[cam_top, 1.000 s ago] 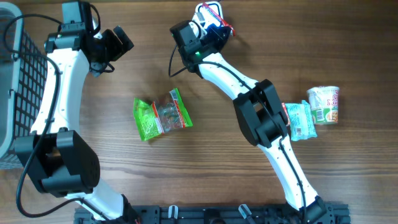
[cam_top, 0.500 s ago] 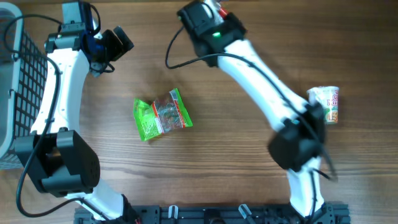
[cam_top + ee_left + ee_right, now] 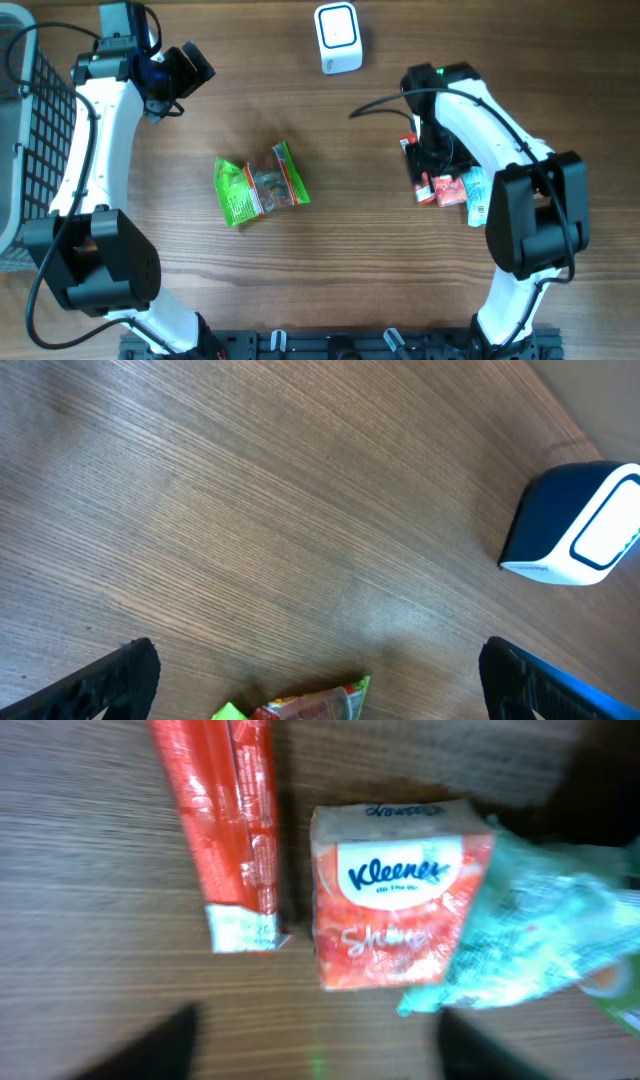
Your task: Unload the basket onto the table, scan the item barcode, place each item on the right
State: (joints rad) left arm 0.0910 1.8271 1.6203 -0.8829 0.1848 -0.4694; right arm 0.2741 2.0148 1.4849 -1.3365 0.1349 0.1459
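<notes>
The right claw (image 3: 318, 1042) is being held apart, empty, over the Kleenex pack (image 3: 395, 895), which is being flanked on the worktop (image 3: 90, 920) by a red packet (image 3: 235, 830) and a teal packet (image 3: 540, 930). Farther off, the left claw (image 3: 318, 675) is being held wide apart, empty. The scanner (image 3: 337, 38) is being seen farthest back.

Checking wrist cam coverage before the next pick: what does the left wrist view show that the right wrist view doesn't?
Left wrist only: the blue-and-white scanner at the right edge, the tip of the green snack bag at the bottom edge, and the left gripper, fingers wide apart with nothing between them.
Right wrist only: a red packet, a Kleenex pack beside it, and a teal packet against the pack's right side. The right gripper shows as blurred dark fingers, set apart.
Both: the wooden table. No item appears in both.
</notes>
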